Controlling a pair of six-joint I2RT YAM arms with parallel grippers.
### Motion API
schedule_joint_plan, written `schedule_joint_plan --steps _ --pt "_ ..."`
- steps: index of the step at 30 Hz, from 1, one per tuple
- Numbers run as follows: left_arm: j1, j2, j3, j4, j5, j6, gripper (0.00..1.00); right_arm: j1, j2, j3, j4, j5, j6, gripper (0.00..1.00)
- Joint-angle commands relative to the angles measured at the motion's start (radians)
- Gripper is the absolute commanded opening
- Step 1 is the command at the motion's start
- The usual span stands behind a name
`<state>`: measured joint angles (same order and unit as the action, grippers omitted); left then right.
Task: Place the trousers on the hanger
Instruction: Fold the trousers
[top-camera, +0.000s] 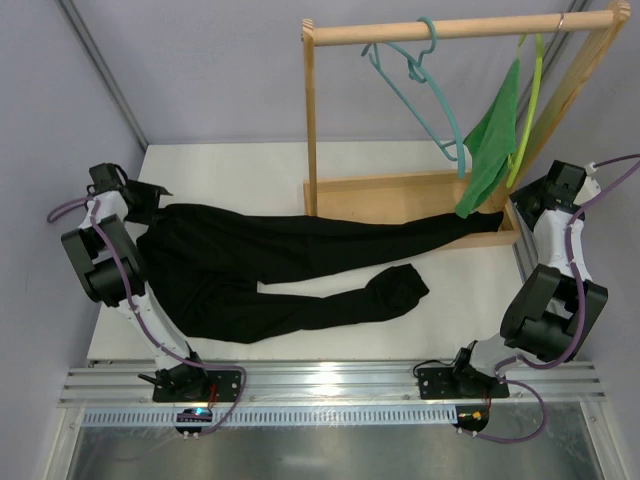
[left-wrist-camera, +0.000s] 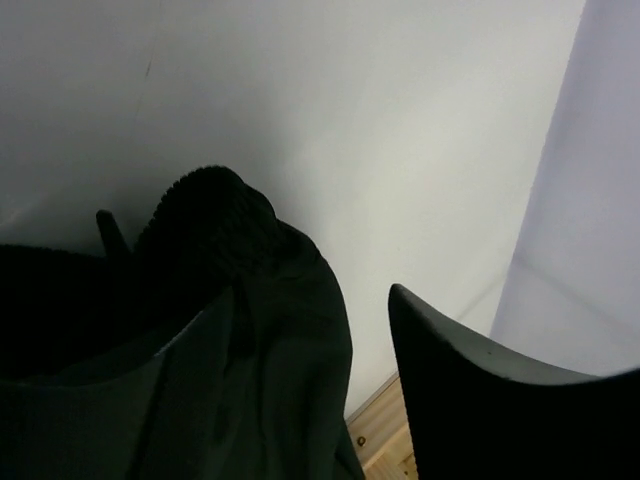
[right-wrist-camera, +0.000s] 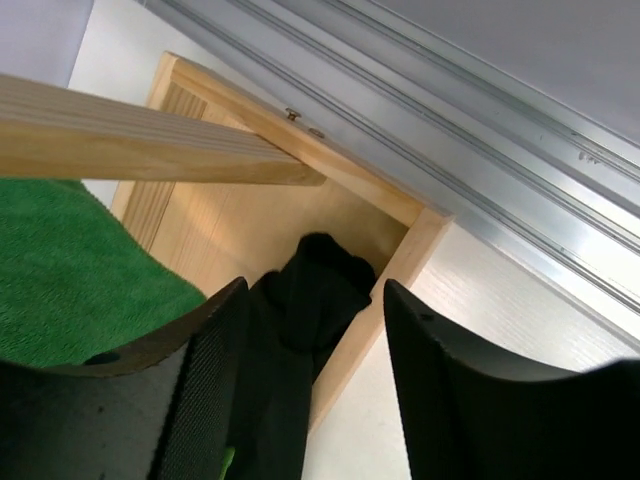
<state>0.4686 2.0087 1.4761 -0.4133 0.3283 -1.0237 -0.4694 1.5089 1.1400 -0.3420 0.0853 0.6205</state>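
The black trousers (top-camera: 260, 265) lie spread across the table, waist at the left. One leg reaches right onto the wooden rack base, and the other is folded back near the middle. The teal-blue hanger (top-camera: 418, 85) hangs empty from the rack's rod. My left gripper (top-camera: 148, 203) is open at the waistband. In the left wrist view that gripper (left-wrist-camera: 310, 300) has bunched waist fabric (left-wrist-camera: 240, 330) lying between its jaws, against the left one. My right gripper (top-camera: 522, 200) is open beside the leg's end. In the right wrist view its jaws (right-wrist-camera: 315, 300) are above the cuff (right-wrist-camera: 318, 268), which lies beyond their tips.
The wooden rack (top-camera: 420, 195) stands at the back right, with its upright post (top-camera: 310, 120) and top rod (top-camera: 460, 28). A green cloth (top-camera: 490, 145) and a yellow-green hanger (top-camera: 530, 100) hang from the rod near my right gripper. The rack's base wall (right-wrist-camera: 390, 265) runs under the right jaw.
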Motion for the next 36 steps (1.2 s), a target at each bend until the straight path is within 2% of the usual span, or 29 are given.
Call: schedule_joint_plan --steps 1,2,3,8,14,15,18,19,22,24,26,28,32,36 --pt "-0.001 -0.102 0.052 -0.074 -0.078 0.132 0.65 0.009 -0.068 0.081 -0.190 0.034 0.018 0.61" --pt "-0.005 -0.120 0.040 -0.099 -0.086 0.151 0.71 0.009 -0.106 0.061 -0.218 0.034 0.021 0.61" --pt "-0.008 -0.137 0.033 -0.128 -0.124 0.165 0.73 0.009 -0.133 0.047 -0.256 0.031 0.027 0.62" --pt "-0.025 -0.316 -0.078 -0.231 -0.262 0.267 0.76 0.009 -0.342 -0.127 -0.270 -0.067 0.045 0.63" --pt "-0.027 -0.474 -0.140 -0.309 -0.363 0.333 0.80 0.046 -0.463 -0.232 -0.325 -0.071 0.033 0.63" --pt "-0.027 -0.491 -0.152 -0.314 -0.364 0.336 0.79 0.063 -0.495 -0.241 -0.330 -0.114 0.035 0.63" --pt "-0.025 -0.565 -0.227 -0.318 -0.373 0.346 0.78 0.205 -0.556 -0.290 -0.325 -0.104 0.061 0.63" --pt "-0.024 -0.580 -0.275 -0.318 -0.374 0.347 0.78 0.306 -0.590 -0.305 -0.324 -0.090 0.076 0.63" --pt "-0.024 -0.645 -0.351 -0.286 -0.298 0.306 0.78 0.429 -0.624 -0.394 -0.307 -0.117 0.142 0.60" --pt "-0.039 -0.704 -0.489 -0.210 -0.166 0.281 0.74 0.550 -0.647 -0.463 -0.301 -0.096 0.172 0.59" --pt "-0.080 -0.797 -0.601 -0.127 -0.134 0.252 0.75 0.627 -0.659 -0.511 -0.301 -0.039 0.214 0.58" --pt "-0.094 -0.835 -0.623 -0.139 -0.164 0.258 0.75 0.655 -0.659 -0.532 -0.293 -0.013 0.235 0.58" --pt "-0.099 -0.854 -0.660 -0.124 -0.072 0.266 0.75 0.693 -0.615 -0.572 -0.267 0.063 0.258 0.58" --pt "-0.097 -0.857 -0.683 -0.101 -0.042 0.249 0.75 0.701 -0.561 -0.629 -0.112 0.067 0.225 0.58"
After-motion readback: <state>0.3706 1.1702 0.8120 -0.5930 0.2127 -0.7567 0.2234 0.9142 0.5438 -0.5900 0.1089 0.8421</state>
